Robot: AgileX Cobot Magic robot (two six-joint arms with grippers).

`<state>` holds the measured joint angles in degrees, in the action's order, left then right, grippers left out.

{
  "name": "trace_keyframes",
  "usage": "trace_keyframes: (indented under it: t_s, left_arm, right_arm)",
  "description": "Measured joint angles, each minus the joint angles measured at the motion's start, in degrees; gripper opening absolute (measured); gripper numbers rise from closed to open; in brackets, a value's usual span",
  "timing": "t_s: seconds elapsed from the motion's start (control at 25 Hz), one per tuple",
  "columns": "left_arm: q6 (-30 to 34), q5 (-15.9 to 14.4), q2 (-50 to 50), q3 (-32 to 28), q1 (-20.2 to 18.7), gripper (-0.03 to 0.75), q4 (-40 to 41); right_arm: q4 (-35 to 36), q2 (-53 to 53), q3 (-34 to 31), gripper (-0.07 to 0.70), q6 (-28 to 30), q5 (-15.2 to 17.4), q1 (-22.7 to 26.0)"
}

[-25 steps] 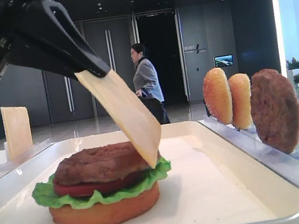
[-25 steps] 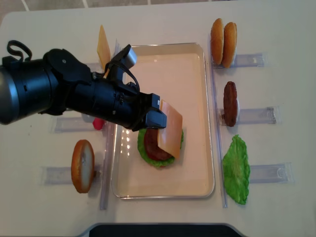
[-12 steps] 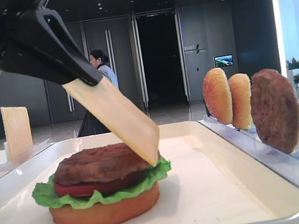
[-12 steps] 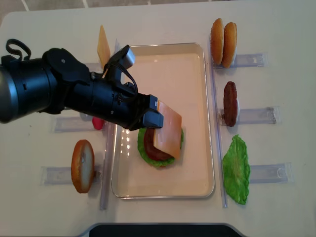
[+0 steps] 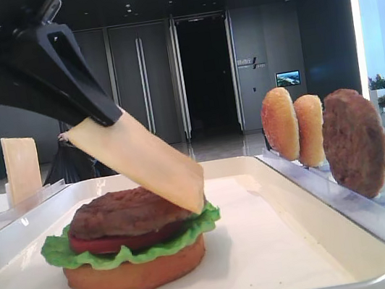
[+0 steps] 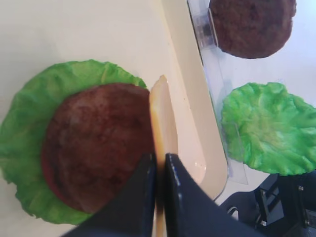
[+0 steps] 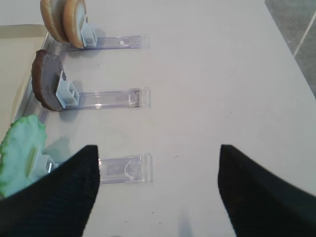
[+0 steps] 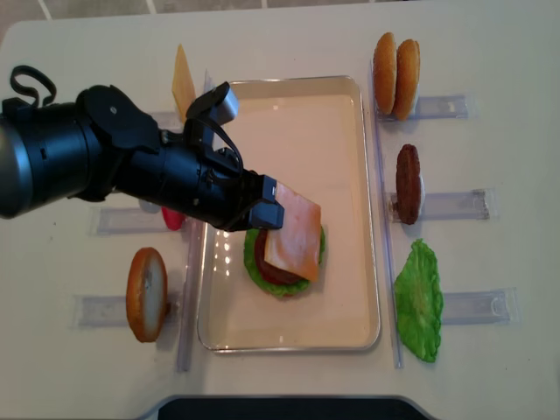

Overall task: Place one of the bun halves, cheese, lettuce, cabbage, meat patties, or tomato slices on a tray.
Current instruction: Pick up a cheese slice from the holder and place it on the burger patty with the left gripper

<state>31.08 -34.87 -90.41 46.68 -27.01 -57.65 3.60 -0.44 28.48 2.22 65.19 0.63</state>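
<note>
My left gripper (image 8: 269, 210) is shut on one edge of a pale yellow-orange cheese slice (image 8: 293, 232). The cheese (image 5: 144, 163) slopes down to the right, and its low corner reaches the right edge of a meat patty (image 5: 122, 210). That patty tops a stack of lettuce (image 5: 63, 253), tomato slice (image 5: 113, 243) and flat bun half (image 5: 136, 274) on the white tray (image 8: 341, 131). In the left wrist view the jaws (image 6: 159, 160) pinch the slice (image 6: 163, 113) edge-on over the patty (image 6: 94, 143). My right gripper (image 7: 158, 153) is open over bare table.
Clear holders line both sides of the tray. On the right stand two domed bun halves (image 8: 395, 63), a patty (image 8: 408, 184) and a lettuce leaf (image 8: 418, 297). On the left are a second cheese slice (image 8: 182, 83), a bun half (image 8: 146, 293) and something red (image 8: 173, 219).
The left gripper has moved down and left, laying the cheese flatter over the patty. A person in the background walked off to the left.
</note>
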Motion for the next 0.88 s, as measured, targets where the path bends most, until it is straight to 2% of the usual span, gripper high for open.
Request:
trace_keyframes:
  t_s: [0.72, 0.8, 0.88]
  left_arm:
    - [-4.74, 1.6, 0.0, 0.0, 0.0, 0.024, 6.76]
    - [-4.79, 1.64, 0.0, 0.0, 0.0, 0.053, 6.82]
    - [-4.81, 1.92, 0.0, 0.0, 0.0, 0.127, 7.0]
  right_arm:
    - [0.0, 0.0, 0.0, 0.509, 0.0, 0.0, 0.0]
    - [0.0, 0.0, 0.0, 0.509, 0.0, 0.0, 0.0]
    - [0.0, 0.0, 0.0, 0.509, 0.0, 0.0, 0.0]
